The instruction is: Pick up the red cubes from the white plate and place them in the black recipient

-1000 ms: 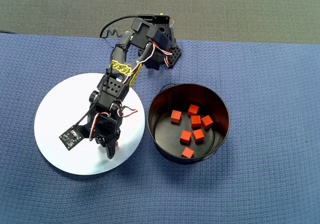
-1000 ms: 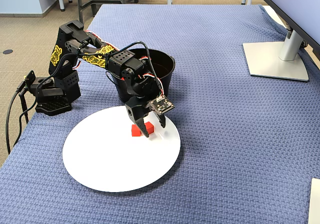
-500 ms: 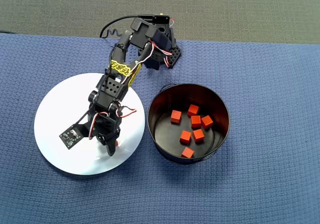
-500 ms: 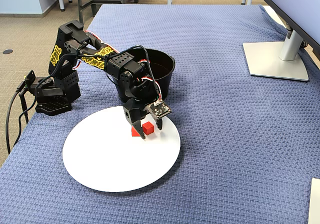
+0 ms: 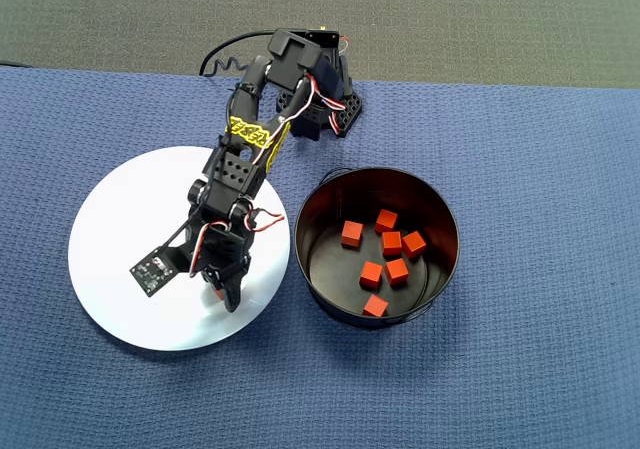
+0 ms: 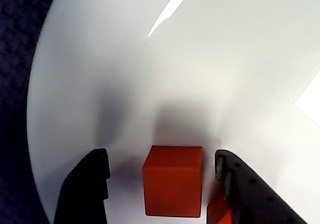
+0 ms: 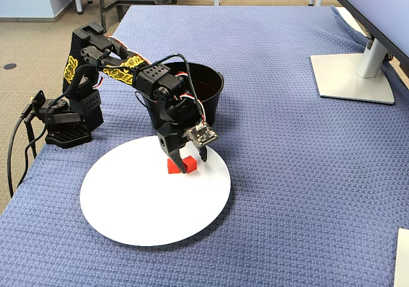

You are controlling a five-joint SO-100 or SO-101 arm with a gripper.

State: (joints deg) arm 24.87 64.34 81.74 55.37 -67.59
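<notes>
Blue woven cloth [image 7: 287, 191] covers the table; a monitor stand [image 7: 354, 76] sits at its far right edge in the fixed view, and bare floor shows past the left edge.

Your plate [image 5: 110, 249] lies left of the pot [image 5: 445, 219] in the overhead view, rims nearly touching. Seven cubes [image 5: 391, 243] sit loose on the pot floor, clustered around the middle and toward the near wall.

Your gripper [image 6: 162, 184] is down over the plate's near-right part, close to the pot side. The jaws are apart and straddle one cube [image 6: 173, 180]: in the wrist view, there's a clear gap on the left finger [image 6: 87, 186] side, and the right finger [image 6: 240, 191] is just beside the cube. I can't tell if it touches. The cube sits flat on the plate.

A second cube [image 6: 218, 211] peeks out low beside the right finger, mostly hidden. The fixed view shows two red pieces [image 7: 181, 165] side by side under the gripper.

The arm base [image 7: 67, 124] stands on the cloth at the left edge, behind the plate.
</notes>
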